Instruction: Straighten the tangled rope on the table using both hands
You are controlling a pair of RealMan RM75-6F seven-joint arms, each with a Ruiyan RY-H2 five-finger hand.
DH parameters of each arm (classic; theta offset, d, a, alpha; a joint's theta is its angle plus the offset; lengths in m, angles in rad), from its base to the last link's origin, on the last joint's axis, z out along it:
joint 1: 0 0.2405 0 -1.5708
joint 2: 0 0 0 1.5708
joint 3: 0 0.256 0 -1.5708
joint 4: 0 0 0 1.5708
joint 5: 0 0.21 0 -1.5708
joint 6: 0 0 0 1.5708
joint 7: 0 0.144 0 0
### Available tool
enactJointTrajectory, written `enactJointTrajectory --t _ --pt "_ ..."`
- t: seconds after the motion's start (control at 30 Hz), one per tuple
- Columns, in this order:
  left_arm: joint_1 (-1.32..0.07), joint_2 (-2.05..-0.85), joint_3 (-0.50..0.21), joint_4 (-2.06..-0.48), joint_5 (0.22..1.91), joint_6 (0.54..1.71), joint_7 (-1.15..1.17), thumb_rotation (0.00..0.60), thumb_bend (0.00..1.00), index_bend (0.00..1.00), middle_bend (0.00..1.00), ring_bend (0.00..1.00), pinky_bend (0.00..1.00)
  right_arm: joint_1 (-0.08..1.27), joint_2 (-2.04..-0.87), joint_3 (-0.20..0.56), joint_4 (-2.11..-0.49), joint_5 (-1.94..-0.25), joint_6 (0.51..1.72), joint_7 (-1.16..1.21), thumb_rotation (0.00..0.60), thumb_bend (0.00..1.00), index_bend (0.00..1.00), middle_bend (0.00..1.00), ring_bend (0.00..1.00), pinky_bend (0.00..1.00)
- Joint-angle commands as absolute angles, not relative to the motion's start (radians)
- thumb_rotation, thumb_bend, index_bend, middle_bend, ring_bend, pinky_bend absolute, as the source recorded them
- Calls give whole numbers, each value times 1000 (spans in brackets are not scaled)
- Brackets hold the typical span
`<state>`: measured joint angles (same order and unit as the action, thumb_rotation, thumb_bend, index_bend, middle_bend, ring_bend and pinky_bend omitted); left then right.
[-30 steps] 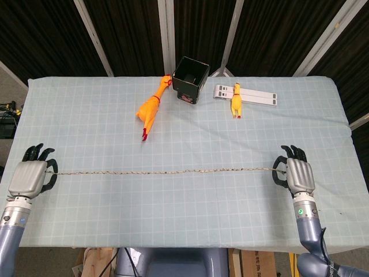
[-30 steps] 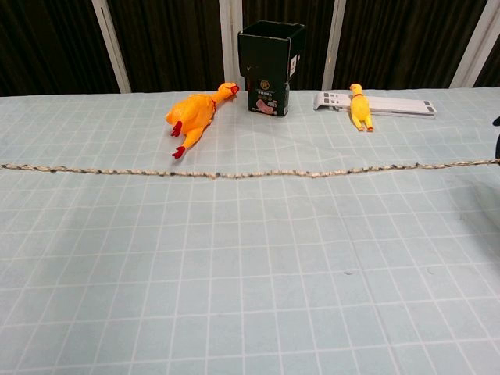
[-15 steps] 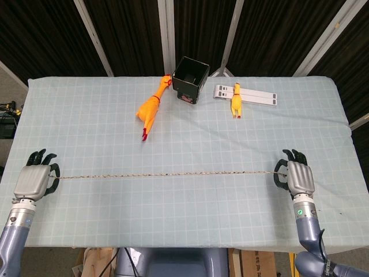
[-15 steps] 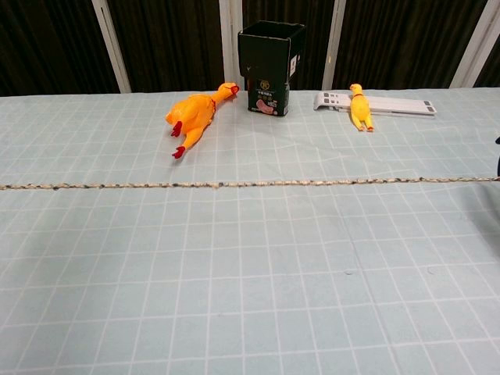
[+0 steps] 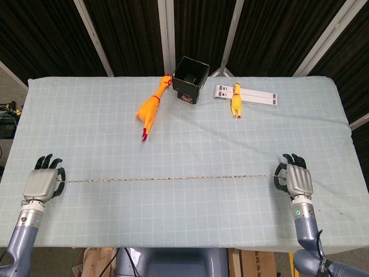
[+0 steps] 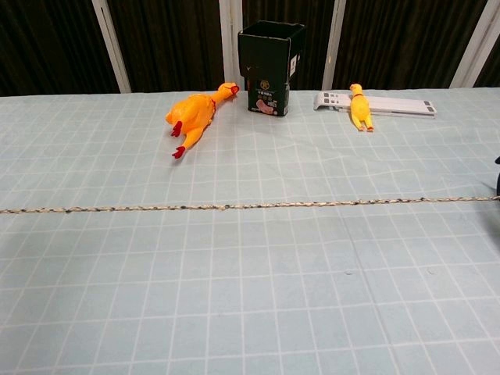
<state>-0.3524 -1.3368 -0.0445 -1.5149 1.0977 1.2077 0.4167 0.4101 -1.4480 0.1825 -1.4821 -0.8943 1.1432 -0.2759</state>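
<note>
A thin braided rope [image 5: 167, 178] stretches in a nearly straight line across the checked tablecloth, and the chest view shows the same rope [image 6: 234, 207] running edge to edge. My left hand [image 5: 41, 183] grips its left end near the table's front left. At the front right, my right hand [image 5: 298, 180] holds the other end. Both hands lie knuckles up with fingers curled over the rope. In the chest view only a dark sliver of the right hand [image 6: 497, 187] shows at the frame's edge.
A large rubber chicken [image 5: 150, 109] lies at the back centre beside a black box [image 5: 191, 79]. A small rubber chicken [image 5: 236, 100] rests on a white flat strip [image 5: 253, 95] to the right. The table's front edge [image 5: 173, 245] runs just below the hands.
Both hands have lowered the rope toward the table top. It has gone from a slight sag to a taut straight line.
</note>
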Motion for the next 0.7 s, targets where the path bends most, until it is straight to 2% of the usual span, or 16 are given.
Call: enactJointTrajectory --t 0.03,0.33,0.5,0.7 --pt "-355 -1357 -44 -1495 1093 1198 430 600 582 622 170 0 0 411 -1464 177 -1458 -895 1133 -278 600 468 638 169 0 0" --pt "-355 -1391 -48 -1456 1089 1190 444 600 575 618 166 0 0 410 -1486 178 -1412 -904 1116 -270 600 468 615 169 0 0" --pt "-353 -1389 -48 -1457 1091 1188 449 600 531 544 145 0 0 408 -1482 176 -1411 -908 1108 -273 600 468 517 169 0 0" --pt "-349 -1380 -47 -1470 1081 1185 469 600 455 444 111 0 0 405 -1470 170 -1428 -907 1098 -288 600 468 334 125 0 0"
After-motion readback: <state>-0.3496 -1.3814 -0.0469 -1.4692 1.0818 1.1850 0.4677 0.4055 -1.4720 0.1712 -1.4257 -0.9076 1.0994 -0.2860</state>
